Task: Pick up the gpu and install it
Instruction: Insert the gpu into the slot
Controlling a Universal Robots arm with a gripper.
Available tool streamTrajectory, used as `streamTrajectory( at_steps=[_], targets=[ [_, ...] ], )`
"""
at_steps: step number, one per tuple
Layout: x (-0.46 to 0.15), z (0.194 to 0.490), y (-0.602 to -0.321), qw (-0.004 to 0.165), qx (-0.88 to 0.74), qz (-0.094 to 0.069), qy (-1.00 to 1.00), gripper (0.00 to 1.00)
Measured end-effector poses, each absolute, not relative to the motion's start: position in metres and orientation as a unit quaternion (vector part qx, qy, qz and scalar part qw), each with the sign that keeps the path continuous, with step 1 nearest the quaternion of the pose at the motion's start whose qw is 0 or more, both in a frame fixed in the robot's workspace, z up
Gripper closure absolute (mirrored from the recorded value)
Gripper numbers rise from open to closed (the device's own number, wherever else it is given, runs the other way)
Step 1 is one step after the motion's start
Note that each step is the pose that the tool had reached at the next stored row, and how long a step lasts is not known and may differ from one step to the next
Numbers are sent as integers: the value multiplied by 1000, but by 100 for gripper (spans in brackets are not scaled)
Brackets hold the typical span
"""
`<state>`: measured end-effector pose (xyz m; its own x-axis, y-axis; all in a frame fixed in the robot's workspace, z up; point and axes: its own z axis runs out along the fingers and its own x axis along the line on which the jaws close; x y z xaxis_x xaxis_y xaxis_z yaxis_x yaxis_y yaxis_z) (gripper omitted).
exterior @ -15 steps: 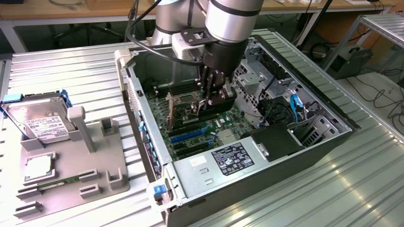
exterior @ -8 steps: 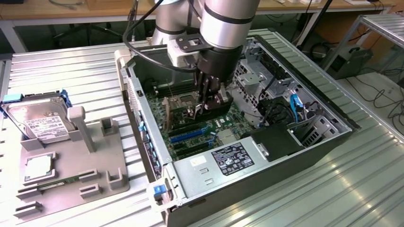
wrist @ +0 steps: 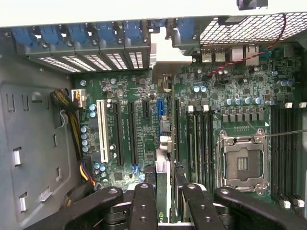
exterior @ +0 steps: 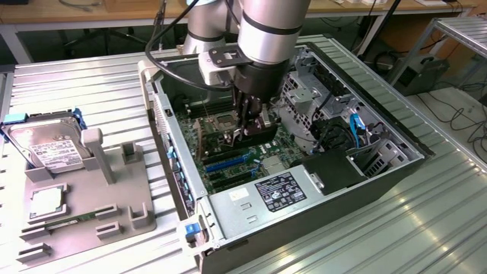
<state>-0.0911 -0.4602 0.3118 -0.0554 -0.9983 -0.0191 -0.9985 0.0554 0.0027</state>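
Note:
My gripper reaches down into the open computer case and is shut on the gpu, a dark flat card held on edge just above the green motherboard. In the wrist view the gpu is seen edge-on as a thin strip between the black fingers, and my gripper clamps it from both sides. The card hangs over the expansion slots, near the row of blue-clipped rear bracket openings. Whether its edge touches a slot is hidden.
An empty CPU socket and memory slots lie beside the card. A power supply and drive cage crowd the case. At the exterior view's left a grey fixture tray holds a hard drive, a processor and a memory stick.

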Motion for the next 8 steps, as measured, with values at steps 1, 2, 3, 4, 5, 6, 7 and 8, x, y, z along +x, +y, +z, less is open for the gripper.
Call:
streamTrajectory(
  at_steps=[1, 2, 3, 4, 5, 6, 7, 8],
  targets=[
    [-92, 311, -460, 6, -687, 7, 726, 74],
    [-92, 310, -460, 6, -687, 7, 726, 74],
    [-93, 309, -460, 6, -687, 7, 726, 74],
    [-93, 308, -460, 5, -687, 7, 726, 74],
    [-94, 305, -460, 5, -687, 7, 726, 74],
    [-98, 299, -460, 5, -687, 6, 726, 74],
    [-104, 293, -461, 5, -687, 6, 726, 74],
    [-106, 288, -461, 4, -687, 6, 726, 74]
  ],
)
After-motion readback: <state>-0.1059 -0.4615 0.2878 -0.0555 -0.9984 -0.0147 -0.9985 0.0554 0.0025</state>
